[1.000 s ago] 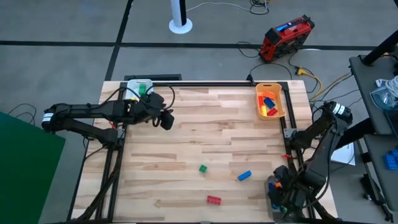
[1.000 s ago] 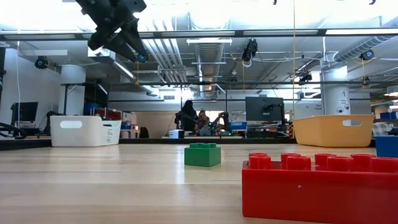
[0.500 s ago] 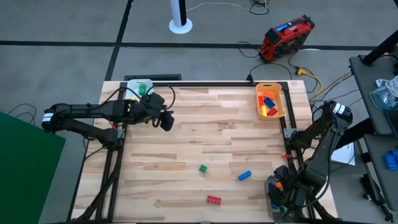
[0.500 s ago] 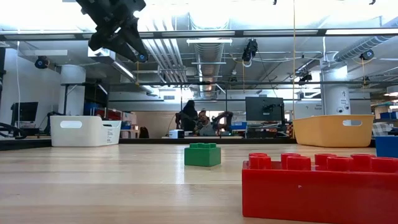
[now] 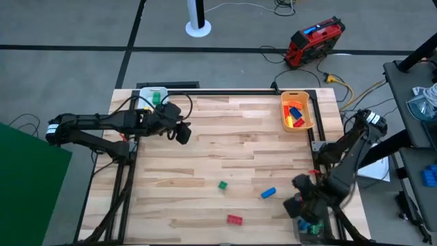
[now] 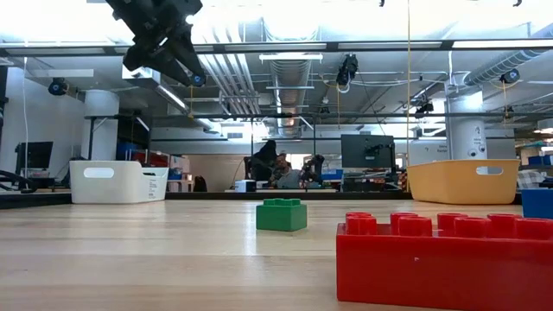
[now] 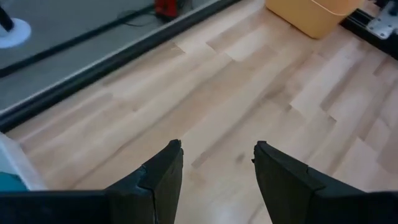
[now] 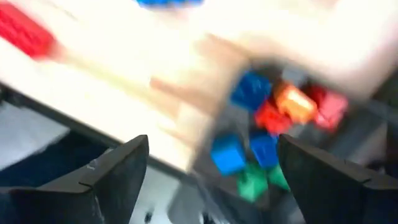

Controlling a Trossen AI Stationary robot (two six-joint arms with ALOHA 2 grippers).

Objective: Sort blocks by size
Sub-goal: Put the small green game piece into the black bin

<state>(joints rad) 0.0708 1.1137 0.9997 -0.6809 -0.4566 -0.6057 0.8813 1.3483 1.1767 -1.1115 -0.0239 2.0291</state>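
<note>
The right end effector, fingers apart and empty, hangs over a grey bin's mixed plastic bricks. A small blue studded brick lies just beside it on the wooden surface; the left end effector waits spread, well apart.

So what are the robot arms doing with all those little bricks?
They are sorting toy bricks by size into bins. The right gripper is open and empty, by the grey bin of small bricks at the table's near right corner. The left gripper hangs open over bare wood near the white bin. A green brick, a blue brick and a red brick lie loose on the table.
</note>
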